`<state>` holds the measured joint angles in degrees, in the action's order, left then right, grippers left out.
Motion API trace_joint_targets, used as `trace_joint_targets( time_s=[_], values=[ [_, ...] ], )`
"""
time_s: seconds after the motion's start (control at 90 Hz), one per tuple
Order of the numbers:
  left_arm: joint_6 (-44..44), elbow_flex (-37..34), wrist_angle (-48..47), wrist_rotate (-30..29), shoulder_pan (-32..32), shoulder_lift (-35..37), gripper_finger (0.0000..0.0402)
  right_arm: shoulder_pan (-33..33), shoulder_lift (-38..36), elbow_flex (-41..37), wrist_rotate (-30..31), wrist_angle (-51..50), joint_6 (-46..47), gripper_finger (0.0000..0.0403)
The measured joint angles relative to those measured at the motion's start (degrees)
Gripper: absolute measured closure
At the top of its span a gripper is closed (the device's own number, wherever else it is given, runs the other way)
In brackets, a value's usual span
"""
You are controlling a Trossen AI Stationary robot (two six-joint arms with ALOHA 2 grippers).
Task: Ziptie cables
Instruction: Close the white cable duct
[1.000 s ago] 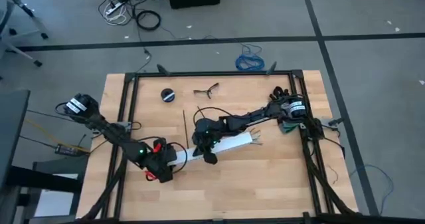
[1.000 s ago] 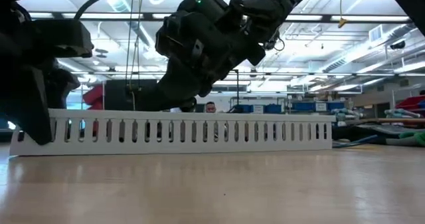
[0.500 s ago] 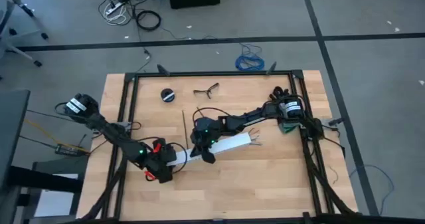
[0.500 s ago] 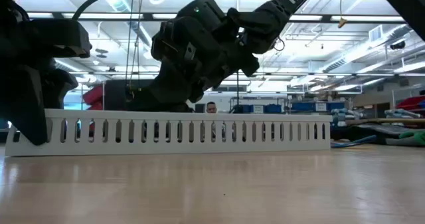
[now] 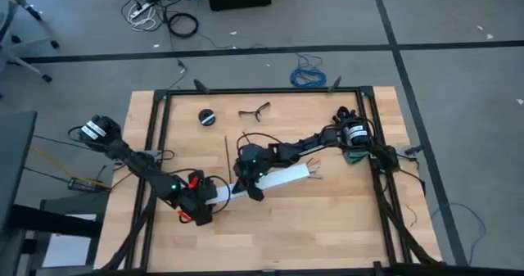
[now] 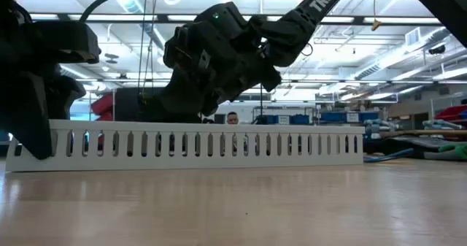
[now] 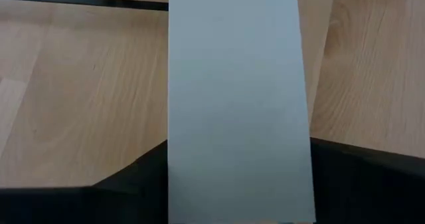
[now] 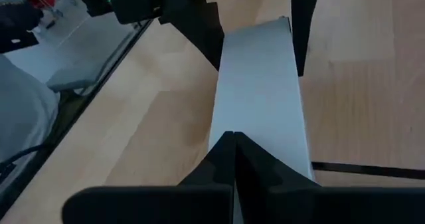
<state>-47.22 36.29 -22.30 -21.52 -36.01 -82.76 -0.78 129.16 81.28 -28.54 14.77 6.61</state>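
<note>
A white slotted strip (image 5: 270,180) lies flat on the table, running left to right. Thin cable ends (image 5: 316,172) stick out of its right end; the rest of the cables is hidden inside. My left gripper (image 5: 202,201) is shut on the strip's left end. My right gripper (image 5: 250,178) hovers over the strip left of its middle, fingers shut and pointing along the smooth top (image 8: 255,84). My left gripper pinches the strip's left end (image 7: 236,151) across its width, one finger (image 7: 143,177) on each long side. The fingers come in low from the table's left and lie along the strip. The strip rests flat on the table. My right gripper's shut fingertips (image 8: 232,141) stand right over the strip's top; whether they touch it cannot be told.
A thin dark stick (image 5: 227,153) lies behind the strip, with a black round object (image 5: 206,117) and a small dark tool (image 5: 255,110) farther back. A black frame rail (image 5: 262,90) borders the table. Bare wood lies in front of the strip.
My right gripper has moved a little toward the table's left along the strip, fingers kept shut. The strip has slid slightly toward the left end with it.
</note>
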Motion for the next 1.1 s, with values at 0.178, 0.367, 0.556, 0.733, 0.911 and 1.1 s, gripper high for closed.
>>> trace_joint_targets(
  time_s=[0.178,0.367,0.556,0.733,0.911,1.1],
  values=[
    [-0.26,0.0,0.17,0.09,0.0,-0.02,0.0167,0.09,0.11,-0.04,-0.65,1.88,-0.04,0.0402],
    [-1.07,0.0,0.92,0.22,0.09,-0.11,0.0167,0.44,-3.7,-0.3,-0.64,-1.18,-1.06,0.0402],
    [-0.83,0.02,0.68,0.39,0.02,-0.11,0.0167,0.5,-5.34,-0.22,1.74,-6.49,-2.18,0.0402],
    [-0.59,0.02,0.5,0.42,0.02,-0.11,0.0167,0.46,-5.46,-0.09,2.31,-10.86,-2.38,0.0402],
    [0.09,0.02,0.41,0.39,0.02,-0.11,0.0167,0.46,-6.92,-0.07,2.41,-13.24,-3.17,0.0402],
    [0.2,0.02,0.24,0.44,0.02,-0.07,0.0167,0.45,-9.91,-0.11,3.98,-20.09,-4.75,0.0403]
  ],
)
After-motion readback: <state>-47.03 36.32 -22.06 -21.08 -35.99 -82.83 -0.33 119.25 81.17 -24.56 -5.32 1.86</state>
